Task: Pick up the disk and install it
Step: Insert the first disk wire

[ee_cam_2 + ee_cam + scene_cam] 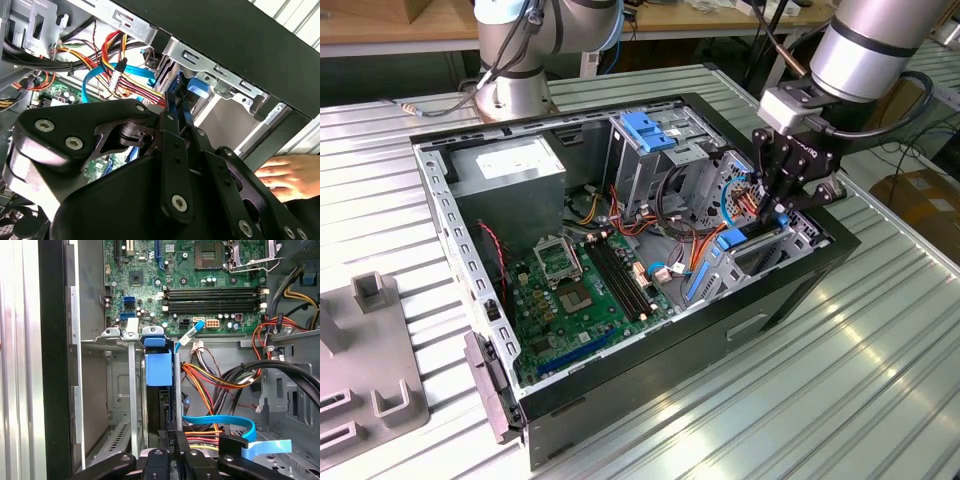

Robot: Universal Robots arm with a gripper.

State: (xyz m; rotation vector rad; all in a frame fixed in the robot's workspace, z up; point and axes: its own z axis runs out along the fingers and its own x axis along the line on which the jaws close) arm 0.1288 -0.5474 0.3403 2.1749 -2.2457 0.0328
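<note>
The gripper (778,205) reaches into the case (620,380) at 3 o'clock, jaws clamped on the disk (159,369), held edge-on so its blue rails slot into the cage (117,390).

No readable text anywhere except part of the maker's lettering on the gripper. White label on the grey power-supply box (510,160) carries print too small to make out; motherboard (200,285) markings illegible too.

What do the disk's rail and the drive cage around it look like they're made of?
The disk's rail: likely plastic, given its uniform matte blue and moulded rounded tab. The drive cage: apparently bare sheet metal, grey with a dull sheen, thin folded edges and punched slots.
</note>
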